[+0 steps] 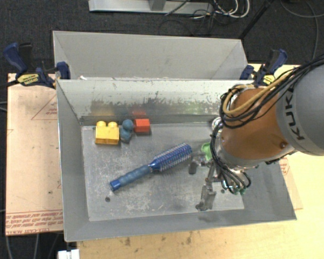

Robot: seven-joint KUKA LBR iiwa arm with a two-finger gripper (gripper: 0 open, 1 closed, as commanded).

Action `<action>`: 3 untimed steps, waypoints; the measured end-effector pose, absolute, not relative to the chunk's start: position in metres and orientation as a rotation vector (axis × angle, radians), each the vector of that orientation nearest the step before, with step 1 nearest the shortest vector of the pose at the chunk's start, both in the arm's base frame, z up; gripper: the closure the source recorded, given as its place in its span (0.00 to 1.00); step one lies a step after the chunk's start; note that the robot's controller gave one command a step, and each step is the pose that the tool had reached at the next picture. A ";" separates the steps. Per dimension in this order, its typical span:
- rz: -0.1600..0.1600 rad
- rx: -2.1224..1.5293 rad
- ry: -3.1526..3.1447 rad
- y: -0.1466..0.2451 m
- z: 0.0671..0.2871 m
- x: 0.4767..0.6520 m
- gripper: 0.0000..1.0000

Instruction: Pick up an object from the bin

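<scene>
Hand sits low over the bin floor, front right; can't tell if it's spread or pressed together. Closest thing, just left of it, is a blue hairbrush lying diagonally mid-bin, w/ bristly head toward the hand and handle pointing front-left. Yellow block and orange block are by the back wall.

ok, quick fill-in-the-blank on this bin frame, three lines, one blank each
1. The hairbrush lying mid-bin is ____ in colour.
2. Of the three small things by the far wall, the leftmost block is ____.
3. The gripper is on the view's ____ side of the hairbrush.
Missing words: blue; yellow; right.
</scene>
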State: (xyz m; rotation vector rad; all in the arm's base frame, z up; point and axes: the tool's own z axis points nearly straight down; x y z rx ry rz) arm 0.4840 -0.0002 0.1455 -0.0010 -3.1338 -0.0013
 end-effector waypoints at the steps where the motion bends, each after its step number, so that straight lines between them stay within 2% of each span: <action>1: -0.006 -0.060 -3.145 0.053 0.120 0.541 0.00; 2: -0.001 0.076 -3.144 0.049 0.068 0.597 0.00; 3: -0.001 0.504 -3.107 0.049 0.071 0.641 0.00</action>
